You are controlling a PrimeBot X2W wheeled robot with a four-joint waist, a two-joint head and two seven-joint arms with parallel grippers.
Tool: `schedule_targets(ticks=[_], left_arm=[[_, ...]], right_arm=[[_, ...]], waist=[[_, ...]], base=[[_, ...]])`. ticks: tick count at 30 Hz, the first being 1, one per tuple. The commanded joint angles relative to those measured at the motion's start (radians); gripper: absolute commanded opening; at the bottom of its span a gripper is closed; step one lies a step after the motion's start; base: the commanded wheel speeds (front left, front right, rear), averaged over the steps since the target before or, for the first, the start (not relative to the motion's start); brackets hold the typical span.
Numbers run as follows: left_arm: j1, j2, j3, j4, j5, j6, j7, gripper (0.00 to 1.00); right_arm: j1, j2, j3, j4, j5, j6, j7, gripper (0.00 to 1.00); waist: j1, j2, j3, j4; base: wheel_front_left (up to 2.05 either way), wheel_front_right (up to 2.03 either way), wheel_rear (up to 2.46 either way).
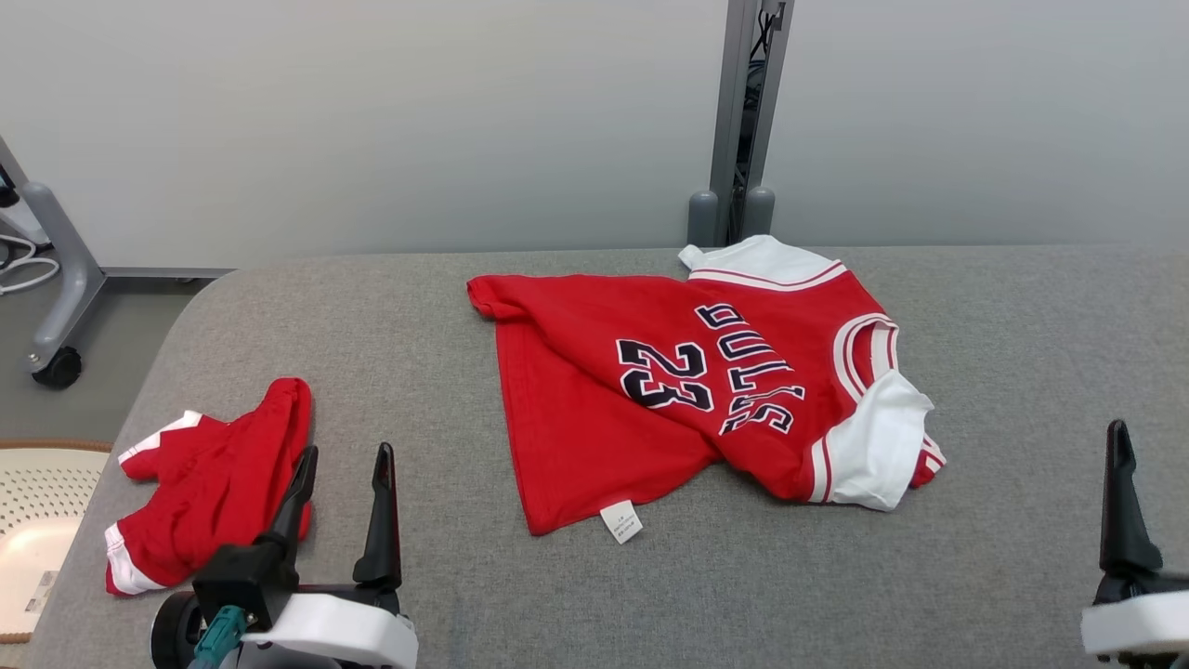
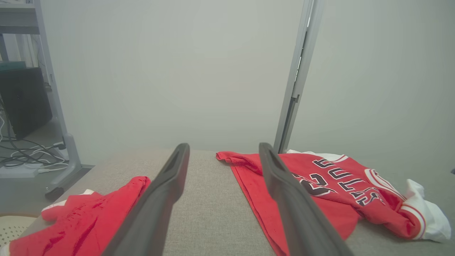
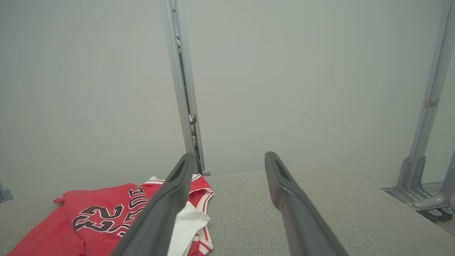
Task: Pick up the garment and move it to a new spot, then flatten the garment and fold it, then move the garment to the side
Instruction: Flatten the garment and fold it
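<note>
The left gripper [image 1: 346, 452] and right gripper [image 3: 229, 156] stand open, empty, short of the Bulls jersey [image 1: 650, 390]. Pinch its near hem and, probably, white sleeve; lift evenly.

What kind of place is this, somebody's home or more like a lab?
Most likely a lab or test room, not a home: a grey fabric-covered table backed by plain pale partition panels on a metal post, with a caster-footed stand and loose cables on the floor.
</note>
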Motion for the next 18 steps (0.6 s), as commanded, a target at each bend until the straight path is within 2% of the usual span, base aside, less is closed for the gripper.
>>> schedule_targets(ticks=[1,9,18], left_arm=[[0.005,0.003,0.005,-0.001,-0.005,0.0,-0.001,1.0],[0.016,0.003,0.006,0.002,-0.024,-0.011,-0.001,1.0],[0.011,0.003,0.002,0.024,-0.027,-0.027,-0.001,1.0]], right_arm=[[0.019,0.004,-0.011,-0.005,-0.006,0.0,0.0,1.0],[0.069,0.039,-0.009,-0.018,-0.018,0.0,-0.001,1.0],[0.049,0.037,-0.002,-0.009,-0.029,0.0,-0.001,1.0]], waist=[[0.0,-0.0001,-0.002,0.0],[0.0,-0.0001,-0.007,-0.003],[0.0,-0.0001,0.011,-0.021]], base=[[0.0,0.0,0.0],[0.0,0.0,0.0],[0.0,0.0,0.0]])
